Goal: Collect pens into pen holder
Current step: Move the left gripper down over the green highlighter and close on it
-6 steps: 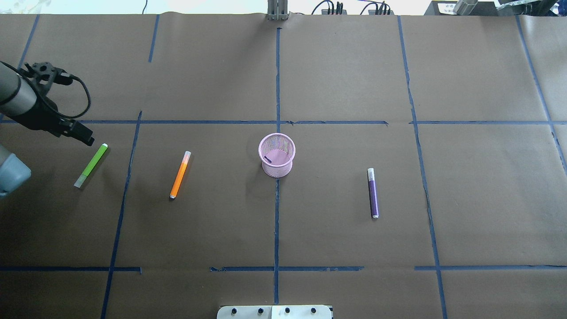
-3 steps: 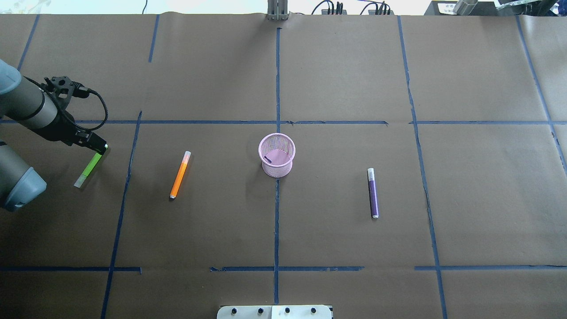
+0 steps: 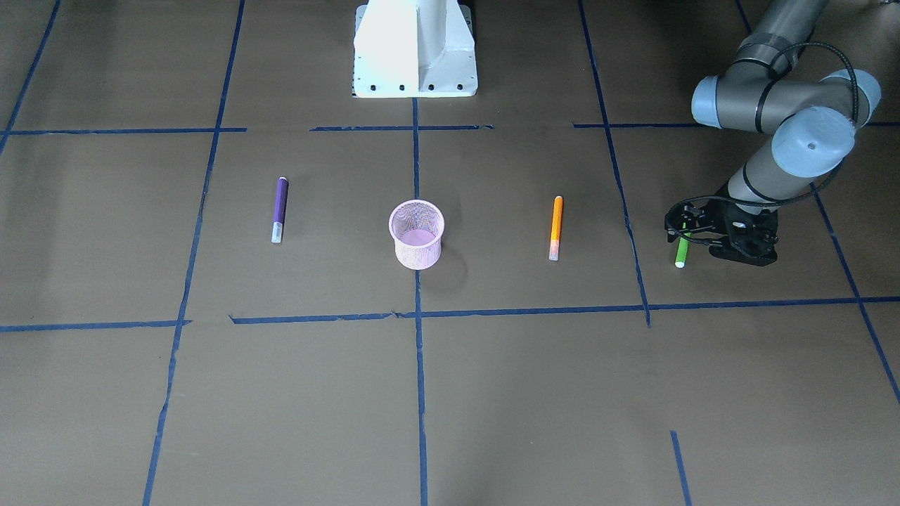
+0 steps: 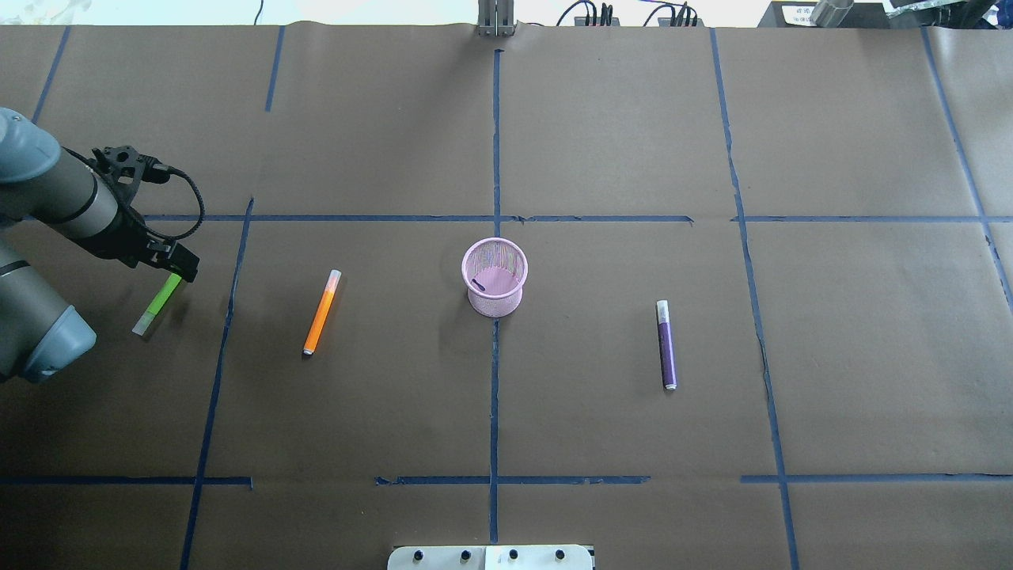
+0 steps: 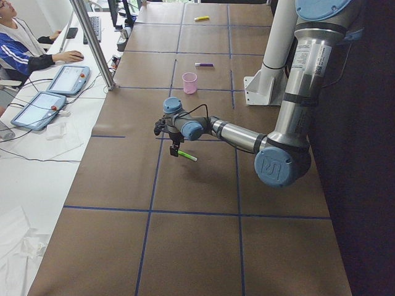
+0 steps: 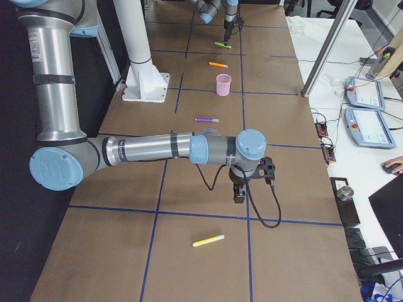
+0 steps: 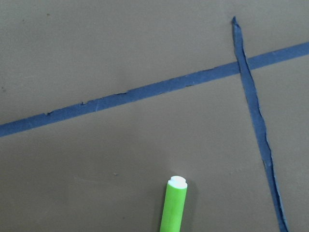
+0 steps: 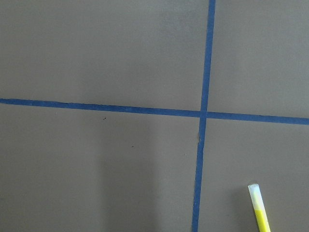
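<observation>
The pink mesh pen holder [image 4: 495,304] stands upright at the table's middle and looks empty. The green pen [image 4: 158,305] lies at the left, the orange pen [image 4: 321,312] between it and the holder, and the purple pen [image 4: 667,345] to the holder's right. My left gripper [image 4: 179,266] hangs over the green pen's far end and looks open; the front view shows the pen [image 3: 680,254] sticking out under it. The left wrist view shows only the pen's tip [image 7: 175,205]. My right gripper [image 6: 239,192] shows only in the exterior right view, so I cannot tell its state.
A yellow pen [image 6: 208,240] lies on the brown paper near my right gripper, far off to the right; it also shows in the right wrist view [image 8: 259,209]. Blue tape lines grid the table. The robot's white base [image 3: 415,49] stands at the near edge.
My left arm has swung in from the left edge toward the green pen. Its gripper now covers the pen's far end. The pens and holder have not moved.
</observation>
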`<state>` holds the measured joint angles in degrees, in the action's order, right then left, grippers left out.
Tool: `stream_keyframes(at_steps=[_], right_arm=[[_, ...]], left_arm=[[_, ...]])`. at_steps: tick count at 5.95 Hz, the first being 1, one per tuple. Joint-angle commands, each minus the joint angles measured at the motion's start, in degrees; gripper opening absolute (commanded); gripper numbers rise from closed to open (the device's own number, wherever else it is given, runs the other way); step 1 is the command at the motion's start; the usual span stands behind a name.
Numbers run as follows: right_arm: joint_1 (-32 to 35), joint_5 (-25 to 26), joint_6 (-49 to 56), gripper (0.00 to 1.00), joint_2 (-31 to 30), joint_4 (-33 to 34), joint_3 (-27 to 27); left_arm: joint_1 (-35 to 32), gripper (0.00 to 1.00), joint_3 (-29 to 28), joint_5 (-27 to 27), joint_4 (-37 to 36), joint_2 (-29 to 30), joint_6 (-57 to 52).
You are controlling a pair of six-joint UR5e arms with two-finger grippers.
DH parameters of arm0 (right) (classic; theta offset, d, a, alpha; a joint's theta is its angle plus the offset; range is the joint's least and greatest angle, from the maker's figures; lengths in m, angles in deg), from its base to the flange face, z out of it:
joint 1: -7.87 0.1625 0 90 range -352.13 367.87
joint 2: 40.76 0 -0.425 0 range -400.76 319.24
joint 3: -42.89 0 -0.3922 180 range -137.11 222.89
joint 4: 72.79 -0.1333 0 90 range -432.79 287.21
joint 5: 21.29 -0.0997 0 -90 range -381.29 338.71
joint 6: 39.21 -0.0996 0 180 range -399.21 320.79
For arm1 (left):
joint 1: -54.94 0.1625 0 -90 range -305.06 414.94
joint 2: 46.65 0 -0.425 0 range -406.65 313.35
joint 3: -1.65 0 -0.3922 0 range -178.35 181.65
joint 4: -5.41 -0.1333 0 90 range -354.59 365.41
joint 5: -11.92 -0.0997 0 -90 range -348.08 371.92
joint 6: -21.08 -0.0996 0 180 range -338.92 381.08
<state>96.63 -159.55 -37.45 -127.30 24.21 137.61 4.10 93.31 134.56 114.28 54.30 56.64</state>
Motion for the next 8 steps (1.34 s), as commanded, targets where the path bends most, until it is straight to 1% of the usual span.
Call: stream_keyframes(at_steps=[1, 3, 4, 5, 7, 8], right_arm=[[0.01, 0.00, 0.00, 1.00, 0.06, -0.06, -0.06], [0.01, 0.00, 0.00, 1.00, 0.06, -0.06, -0.06], [0.01, 0.00, -0.09, 1.00, 0.14, -0.06, 0.03], [0.01, 0.00, 0.00, 1.00, 0.14, -0.06, -0.06], [0.01, 0.00, -0.09, 1.00, 0.14, -0.06, 0.03], [0.01, 0.00, -0.09, 1.00, 0.14, -0.06, 0.03]], left_arm=[[1.18, 1.00, -0.43, -1.00, 0.03, 0.22, 0.74], [1.71, 0.95, -2.70, -1.01, 0.55, 1.61, 0.74], [1.71, 0.93, -3.93, -1.01, 2.82, 1.62, 0.83], [1.71, 0.86, -3.94, -0.92, 2.93, 1.62, 0.83], [1.54, 0.68, -3.33, -0.92, 3.02, 1.28, 0.57], [1.45, 0.62, -3.24, -0.92, 2.93, 1.18, 0.48]])
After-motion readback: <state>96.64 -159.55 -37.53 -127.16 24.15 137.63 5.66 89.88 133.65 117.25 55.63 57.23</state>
